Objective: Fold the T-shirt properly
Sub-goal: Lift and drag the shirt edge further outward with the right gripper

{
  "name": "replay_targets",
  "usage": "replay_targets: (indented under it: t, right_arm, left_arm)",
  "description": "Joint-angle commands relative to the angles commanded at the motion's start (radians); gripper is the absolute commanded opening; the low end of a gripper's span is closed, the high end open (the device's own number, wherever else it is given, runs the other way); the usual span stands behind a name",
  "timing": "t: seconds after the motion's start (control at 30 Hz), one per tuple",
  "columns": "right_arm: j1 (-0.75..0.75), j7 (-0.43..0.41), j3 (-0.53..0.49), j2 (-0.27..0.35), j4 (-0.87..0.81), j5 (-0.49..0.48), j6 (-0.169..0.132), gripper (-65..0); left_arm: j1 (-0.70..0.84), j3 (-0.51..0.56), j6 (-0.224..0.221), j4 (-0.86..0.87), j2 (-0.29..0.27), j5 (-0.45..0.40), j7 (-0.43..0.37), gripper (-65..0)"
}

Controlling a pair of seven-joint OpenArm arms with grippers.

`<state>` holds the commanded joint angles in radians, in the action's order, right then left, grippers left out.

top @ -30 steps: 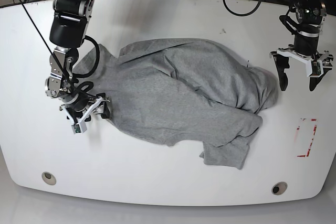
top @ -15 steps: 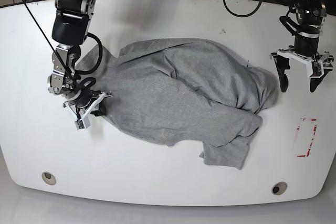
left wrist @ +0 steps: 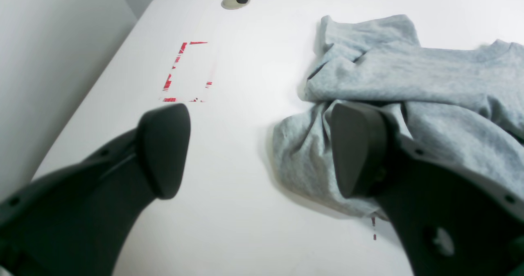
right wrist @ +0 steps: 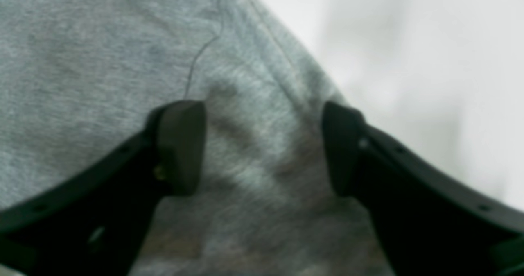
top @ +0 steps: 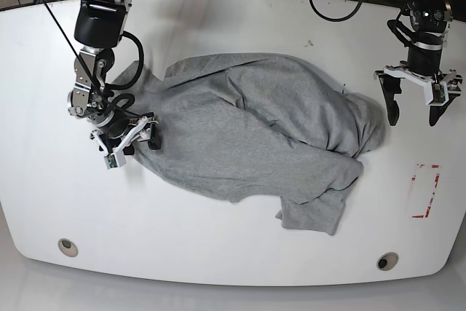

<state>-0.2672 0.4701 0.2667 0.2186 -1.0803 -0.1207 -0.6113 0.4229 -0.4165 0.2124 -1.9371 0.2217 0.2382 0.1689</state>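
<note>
Nearest the base camera, two round fittings are set in the white surface [top: 218, 253]: the left-hand fitting [top: 68, 247] near one corner and the right-hand fitting [top: 387, 261] near the other. A broken rectangular outline of red marks [top: 419, 216] lies on the surface at the right of the base view, beyond the right-hand fitting.

The grey T-shirt [top: 218, 143] occupies the middle of the surface, spread unevenly in overlapping layers. A small flap of it projects towards the near edge, right of centre. Behind the flap, a thick, rumpled fold runs diagonally from upper left to lower right, ending in a bunched portion at the right. Creases are noted throughout, and no lettering can be read.

The right gripper [top: 140, 141] is positioned over the T-shirt's left end, pointing down at its near edge. Its jaws stand apart, with grey fabric visible between and beneath them in the right wrist view; whether either touches the fabric cannot be told.

The left gripper [top: 414, 113] is farther back, above the surface and just to the right of the bunched portion. Its jaws are parted widely, with nothing between them. Beyond, a black cable [top: 335, 20] loops over the far part of the surface
</note>
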Motion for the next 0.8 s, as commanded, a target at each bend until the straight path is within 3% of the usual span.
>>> replay_targets:
  t: [0.23,0.3,0.37,0.43,0.5,0.8]
  right_arm:
    - [-0.014,0.001,-0.009,0.003,0.019,0.0,-0.004,-24.5]
    - [-0.022,0.002,-0.008,0.006,0.026,0.001,-0.005,-31.5]
    - [-0.019,-0.001,0.002,0.007,0.042,-0.004,-0.016,-45.1]
    - [-0.016,-0.001,0.003,0.007,0.05,-0.002,-0.018,-54.1]
    - [-0.016,-0.001,0.005,0.008,0.056,-0.003,-0.021,-58.1]
    - [-0.009,-0.007,0.002,0.027,0.051,-0.011,-0.023,-54.8]
  left_arm:
    - [-0.011,0.002,-0.003,0.003,-0.001,-0.003,-0.008,-14.0]
    - [-0.015,0.004,-0.005,0.005,-0.001,-0.002,-0.01,-13.8]
    - [-0.018,0.008,-0.001,0.015,0.0,0.003,-0.008,-13.8]
    - [-0.019,0.011,-0.001,0.015,0.0,0.004,-0.006,-14.0]
    - [-0.02,0.011,-0.001,0.018,0.0,0.002,-0.004,-14.0]
    - [-0.015,0.006,-0.003,0.014,-0.002,0.001,-0.01,-14.0]
